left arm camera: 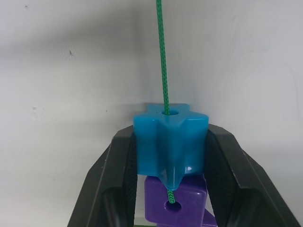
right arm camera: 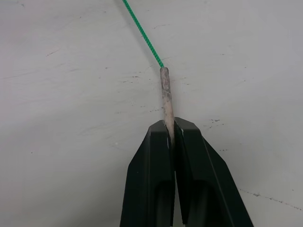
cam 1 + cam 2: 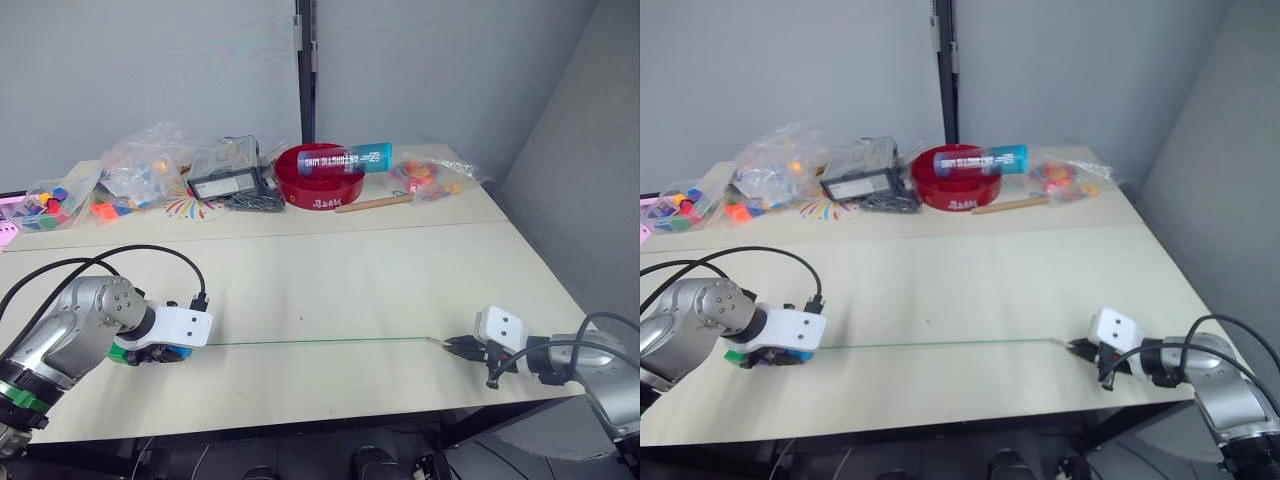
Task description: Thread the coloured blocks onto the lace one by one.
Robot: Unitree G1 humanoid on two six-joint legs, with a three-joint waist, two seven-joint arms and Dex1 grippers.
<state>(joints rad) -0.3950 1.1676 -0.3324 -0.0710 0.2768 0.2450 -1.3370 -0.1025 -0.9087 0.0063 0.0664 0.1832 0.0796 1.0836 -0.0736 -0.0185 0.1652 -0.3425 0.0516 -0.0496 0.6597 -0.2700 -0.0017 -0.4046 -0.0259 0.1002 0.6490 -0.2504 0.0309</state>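
A thin green lace [image 3: 320, 342] lies stretched straight across the front of the table between my two grippers. My left gripper [image 1: 170, 137] is shut on a sky blue block [image 1: 170, 142] with lobed sides. The lace runs through the hole in that block. Behind it a purple block [image 1: 177, 205] sits on the same lace. A green block [image 3: 122, 352] shows under the left gripper [image 3: 165, 350]. At the other end my right gripper [image 2: 170, 127] is shut on the lace's stiff pale tip [image 2: 165, 92], low over the table [image 3: 330, 290].
Along the table's back stand a red bowl [image 3: 320, 178] with a blue-ended tube [image 3: 345, 158] across it, a black device [image 3: 225, 183], a wooden stick [image 3: 375, 203] and clear bags of bright pieces [image 3: 150, 165]. The right gripper [image 3: 460, 347] is close to the table's front right corner.
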